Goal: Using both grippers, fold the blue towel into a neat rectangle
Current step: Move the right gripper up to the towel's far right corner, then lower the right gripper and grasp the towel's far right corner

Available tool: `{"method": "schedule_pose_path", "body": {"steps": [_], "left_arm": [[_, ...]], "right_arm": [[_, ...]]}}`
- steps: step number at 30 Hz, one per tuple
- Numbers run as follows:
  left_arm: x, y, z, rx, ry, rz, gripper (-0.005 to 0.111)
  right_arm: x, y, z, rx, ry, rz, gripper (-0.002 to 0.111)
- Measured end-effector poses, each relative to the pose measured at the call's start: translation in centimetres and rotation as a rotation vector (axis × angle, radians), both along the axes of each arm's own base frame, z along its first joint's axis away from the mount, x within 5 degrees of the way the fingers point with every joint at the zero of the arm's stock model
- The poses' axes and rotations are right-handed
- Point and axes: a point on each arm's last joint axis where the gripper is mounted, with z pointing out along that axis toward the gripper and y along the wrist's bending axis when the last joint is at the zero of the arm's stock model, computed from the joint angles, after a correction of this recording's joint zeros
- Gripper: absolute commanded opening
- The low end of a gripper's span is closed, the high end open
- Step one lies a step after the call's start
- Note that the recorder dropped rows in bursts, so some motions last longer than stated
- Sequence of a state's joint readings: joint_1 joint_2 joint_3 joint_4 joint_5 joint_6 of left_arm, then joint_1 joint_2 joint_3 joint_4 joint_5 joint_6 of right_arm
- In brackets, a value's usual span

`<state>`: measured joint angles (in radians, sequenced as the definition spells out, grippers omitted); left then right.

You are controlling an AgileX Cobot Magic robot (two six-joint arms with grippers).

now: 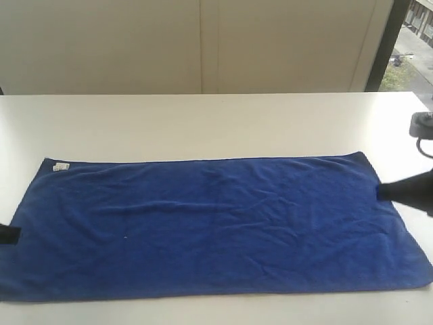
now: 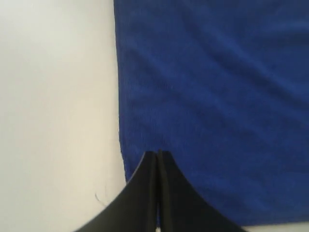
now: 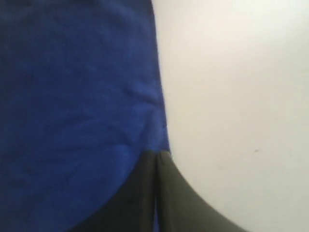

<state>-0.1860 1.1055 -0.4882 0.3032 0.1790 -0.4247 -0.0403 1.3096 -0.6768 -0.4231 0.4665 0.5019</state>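
Towel (image 1: pixel 210 227), likely limp and light; left fingers (image 2: pixel 140 198) and right fingers (image 3: pixel 137 195) closed together at its 9 and 3 o'clock edges; best pinched at corners.

Two flat matte-black plates tapering to a narrow tip are making up the left hand (image 2: pixel 158 153); the right hand (image 3: pixel 157 154) is looking alike, slightly greyer. A black round fitting (image 1: pixel 423 123) with a cable is showing at the exterior view's right edge.
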Motion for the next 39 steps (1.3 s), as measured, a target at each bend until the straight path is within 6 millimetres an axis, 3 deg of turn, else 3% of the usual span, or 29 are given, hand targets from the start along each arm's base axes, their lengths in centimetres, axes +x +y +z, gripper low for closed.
{"method": "schedule_pose_path", "body": {"steps": [7,11,15,16,20,22,23,28,32,36,39], "left_arm": [[-2.8,0.4,5.5,-0.071,-0.348,-0.011,0.0],[-4.9,1.0,7.3,-0.047,-0.454,-0.016,0.0],[-6.9,1.6,8.3,-0.026,-0.529,-0.011,0.0],[-8.2,2.1,8.6,-0.012,-0.563,0.009,0.0],[-12.1,4.0,9.0,0.033,-0.647,0.134,0.0],[-13.6,4.7,8.4,0.053,-0.673,0.173,0.0],[-14.0,4.9,7.2,0.061,-0.663,0.18,0.0],[-12.6,4.0,1.7,0.073,-0.607,0.085,0.0],[-12.2,3.6,0.9,0.058,-0.603,0.057,0.0],[-12.1,3.1,0.7,-0.092,-0.604,0.097,0.0],[-12.2,3.0,-0.8,-0.141,-0.548,0.121,0.0]], "right_arm": [[4.7,-2.7,2.6,-0.008,0.068,0.034,0.0],[7.3,-3.4,1.1,0.136,0.158,0.12,0.0],[8.6,-3.6,-1.2,0.189,0.217,0.159,0.001],[8.8,-3.6,-2.1,0.193,0.239,0.17,0.002],[9.4,-3.8,-2.5,0.168,0.201,0.179,0.018],[9.6,-4.0,-2.3,0.16,0.181,0.175,0.031],[9.6,-4.1,-2.3,0.158,0.172,0.172,0.033],[9.7,-4.1,-2.3,0.154,0.16,0.169,0.034],[9.7,-4.2,-2.2,0.153,0.158,0.169,0.034],[9.8,-4.2,-2.2,0.152,0.157,0.169,0.034],[9.8,-4.2,-2.2,0.152,0.157,0.169,0.034]]}}
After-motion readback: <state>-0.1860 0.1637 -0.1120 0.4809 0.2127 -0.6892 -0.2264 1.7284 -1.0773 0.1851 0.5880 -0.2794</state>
